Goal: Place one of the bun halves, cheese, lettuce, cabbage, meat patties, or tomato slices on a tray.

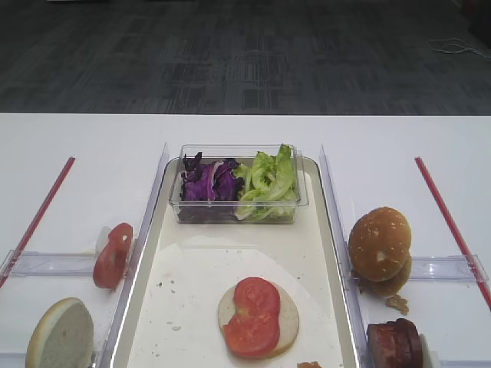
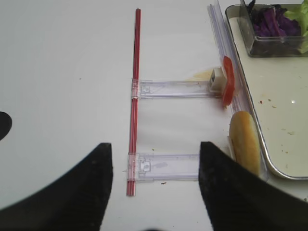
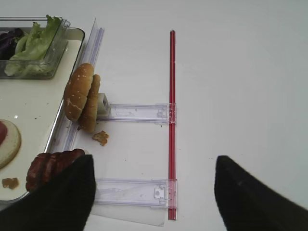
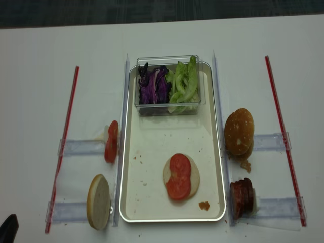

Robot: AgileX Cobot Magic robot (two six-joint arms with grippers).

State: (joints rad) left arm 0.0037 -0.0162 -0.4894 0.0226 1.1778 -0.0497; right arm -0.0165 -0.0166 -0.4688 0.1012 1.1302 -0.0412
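Tomato, two thin red slices (image 4: pixel 179 176), already lies overlapped on a pale flat-faced bun half (image 4: pixel 192 178) near the front of the large shallow silver-rimmed tray (image 4: pixel 152 202), so the stack looks begun and more layers are probably wanted. At the tray's far end a small clear plastic tub (image 4: pixel 167 106) keeps the purple shredded cabbage (image 4: pixel 153 86) and the ruffled light green lettuce (image 4: pixel 184 83) side by side and contained.

Spare ingredients stand on edge in clear plastic racks (image 4: pixel 81 148) on both sides of the tray (presumably so each can be pinched from above): more tomato slices (image 4: pixel 111 142) and a pale bun half (image 4: pixel 98 201) on the left, golden speckled bun tops (image 4: pixel 239 131) and dark reddish-brown meat patties (image 4: pixel 242 195) on the right. Thin red rods (image 4: pixel 65 136) edge the racks on the white counter (image 4: pixel 40 76).

Both arms are raised and back. The left fingers (image 2: pixel 154 192) stand apart with nothing between them, over the left racks; the right fingers (image 3: pixel 154 197) are likewise spread and empty, the patties just beside one of them. A patty seems the likely next layer.
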